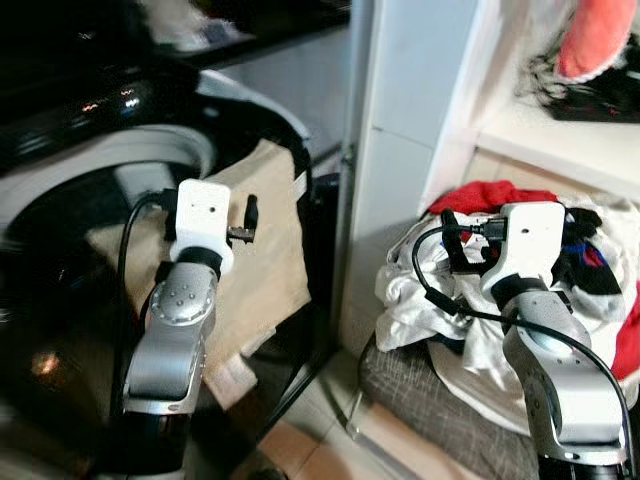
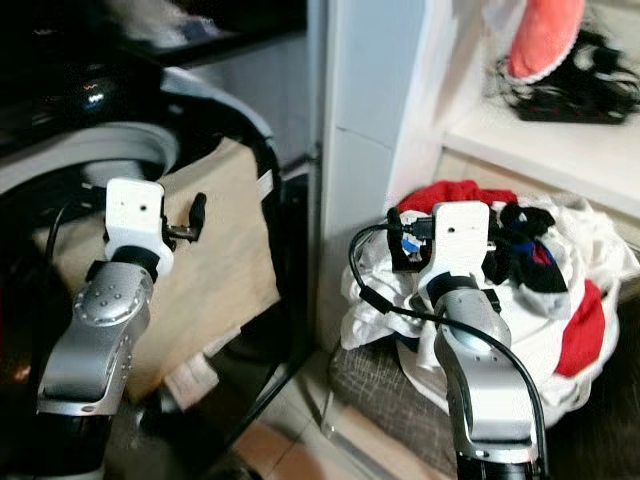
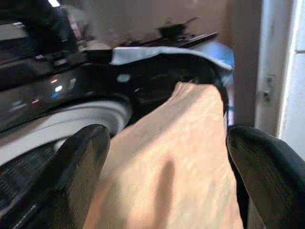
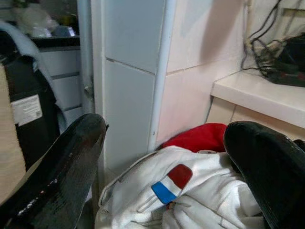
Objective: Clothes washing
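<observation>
1. On the left stands the washing machine, dark-fronted, with its round opening facing the robot. A beige cloth hangs over the rim of the opening and trails down outside it, so it looks only partly loaded.
2. The left gripper is raised in front of that beige cloth with its fingers spread wide and nothing between them; it is near the cloth, but I cannot tell whether it touches.
3. Between machine and laundry stands a white tiled wall corner.
4. The right gripper hovers over the pile of clothes, spread wide and empty, just above a white garment with a red and blue patch.
5. That pile, white, red and dark pieces, sits heaped on a grey cushioned seat at the right.
6. Judgement: the task is at an early stage. Most of the clothes are not yet in the drum, the beige cloth needs pushing in, and closing and starting the machine remain.
</observation>
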### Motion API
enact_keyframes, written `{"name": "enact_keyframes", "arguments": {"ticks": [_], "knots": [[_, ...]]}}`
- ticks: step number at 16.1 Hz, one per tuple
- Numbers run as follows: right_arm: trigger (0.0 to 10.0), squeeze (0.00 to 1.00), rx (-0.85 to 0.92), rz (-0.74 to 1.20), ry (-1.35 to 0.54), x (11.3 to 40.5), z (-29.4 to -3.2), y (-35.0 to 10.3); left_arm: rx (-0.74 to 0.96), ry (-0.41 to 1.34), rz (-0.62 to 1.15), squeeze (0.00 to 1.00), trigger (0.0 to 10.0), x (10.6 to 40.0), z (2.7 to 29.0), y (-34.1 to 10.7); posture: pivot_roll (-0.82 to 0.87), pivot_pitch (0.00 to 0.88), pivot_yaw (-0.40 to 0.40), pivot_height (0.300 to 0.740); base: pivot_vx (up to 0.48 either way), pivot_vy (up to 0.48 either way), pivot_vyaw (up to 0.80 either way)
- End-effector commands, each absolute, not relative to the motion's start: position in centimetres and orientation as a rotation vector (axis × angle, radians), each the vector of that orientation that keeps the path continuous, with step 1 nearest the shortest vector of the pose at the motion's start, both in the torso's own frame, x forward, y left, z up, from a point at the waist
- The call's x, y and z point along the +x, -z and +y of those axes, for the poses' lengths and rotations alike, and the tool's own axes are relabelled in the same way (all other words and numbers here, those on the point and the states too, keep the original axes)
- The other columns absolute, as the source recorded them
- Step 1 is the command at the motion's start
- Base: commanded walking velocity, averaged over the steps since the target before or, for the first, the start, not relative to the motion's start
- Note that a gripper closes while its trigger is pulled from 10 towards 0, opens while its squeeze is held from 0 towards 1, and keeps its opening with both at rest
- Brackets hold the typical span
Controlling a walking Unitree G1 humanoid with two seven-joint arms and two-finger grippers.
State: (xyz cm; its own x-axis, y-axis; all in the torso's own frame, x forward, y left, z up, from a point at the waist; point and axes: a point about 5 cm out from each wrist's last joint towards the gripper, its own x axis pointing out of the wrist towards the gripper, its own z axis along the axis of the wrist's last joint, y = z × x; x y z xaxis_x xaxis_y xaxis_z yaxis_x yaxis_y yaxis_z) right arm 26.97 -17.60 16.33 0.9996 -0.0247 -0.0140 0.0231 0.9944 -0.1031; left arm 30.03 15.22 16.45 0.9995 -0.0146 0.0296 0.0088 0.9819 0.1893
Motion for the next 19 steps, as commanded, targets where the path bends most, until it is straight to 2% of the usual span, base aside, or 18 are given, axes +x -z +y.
{"name": "enact_keyframes", "arguments": {"ticks": [1,7,13,19], "knots": [[10.0,0.00,-0.108,0.015,0.069,27.1,-18.2,-16.5,0.188,0.019,-0.019,0.00,10.0,30.1,15.0,-16.3,-0.03,0.000,0.019,0.740,0.000,0.000,0.00],[10.0,0.00,-0.097,0.010,0.080,26.9,-18.5,-16.6,0.205,0.040,-0.018,0.00,10.0,30.6,14.8,-16.4,-0.04,0.000,0.046,0.740,0.000,0.000,0.00],[10.0,0.00,-0.096,-0.010,0.020,26.9,-17.4,-17.1,0.132,0.054,-0.040,0.00,10.0,30.7,14.7,-16.8,-0.04,0.000,0.040,0.740,0.000,0.000,0.00],[10.0,0.00,-0.090,-0.016,0.000,26.9,-17.2,-17.3,0.109,0.059,-0.045,0.00,10.0,30.8,14.6,-16.9,-0.06,0.000,0.043,0.740,0.330,0.000,0.00]]}}
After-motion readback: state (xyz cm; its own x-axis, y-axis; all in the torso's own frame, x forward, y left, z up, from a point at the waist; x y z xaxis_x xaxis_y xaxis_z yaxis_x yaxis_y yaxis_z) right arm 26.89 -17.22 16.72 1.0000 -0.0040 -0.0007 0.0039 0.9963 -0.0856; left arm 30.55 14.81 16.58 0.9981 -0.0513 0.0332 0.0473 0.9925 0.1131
